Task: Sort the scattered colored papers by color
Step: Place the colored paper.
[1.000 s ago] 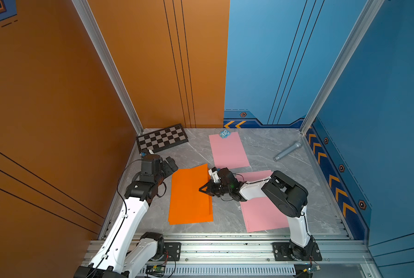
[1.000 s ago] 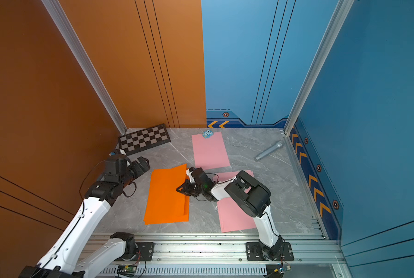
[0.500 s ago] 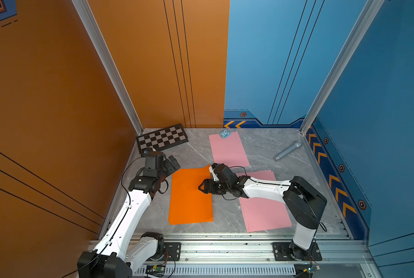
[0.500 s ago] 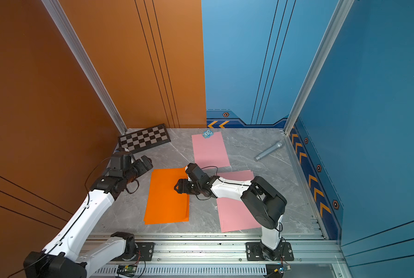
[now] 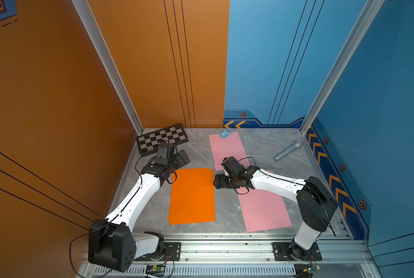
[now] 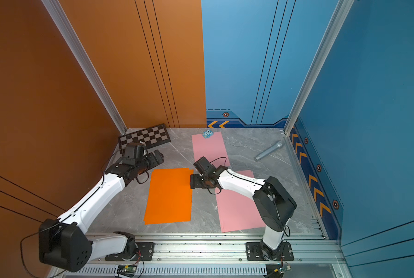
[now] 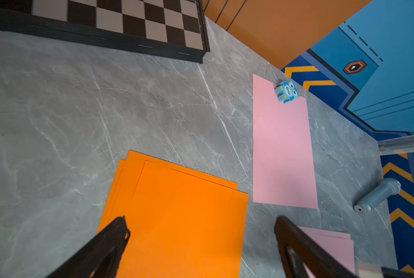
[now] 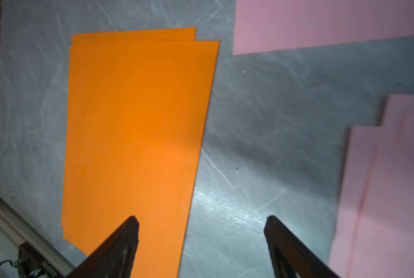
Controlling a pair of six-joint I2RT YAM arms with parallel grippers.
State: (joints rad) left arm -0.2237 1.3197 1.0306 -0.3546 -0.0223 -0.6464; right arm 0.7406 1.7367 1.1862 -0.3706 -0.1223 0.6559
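Observation:
Several orange papers [image 5: 191, 195] [image 6: 168, 195] lie in a loose stack left of the middle, their edges slightly offset in the left wrist view [image 7: 177, 216]. One pink paper [image 5: 226, 146] [image 7: 281, 149] lies flat at the back. More pink papers [image 5: 263, 211] [image 8: 388, 180] are stacked at the front right, partly under my right arm. My right gripper [image 5: 216, 184] [image 8: 202, 220] is open at the orange stack's right edge, one finger over orange [image 8: 133, 132], the other over bare table. My left gripper [image 5: 184, 157] [image 7: 202, 222] hangs open beyond the stack's far left corner, holding nothing.
A black-and-grey checkered board [image 5: 162, 139] lies in the back left corner, close behind my left wrist. A small blue owl toy [image 5: 224, 133] sits on the far pink paper's end. A grey microphone [image 5: 287, 151] lies at the back right. Walls enclose three sides; a metal rail [image 5: 225, 243] runs along the front.
My right gripper has opened and let go of the orange sheet's raised edge, which now lies flat on the stack. The right arm has stretched out higher. The left gripper has shifted slightly farther back.

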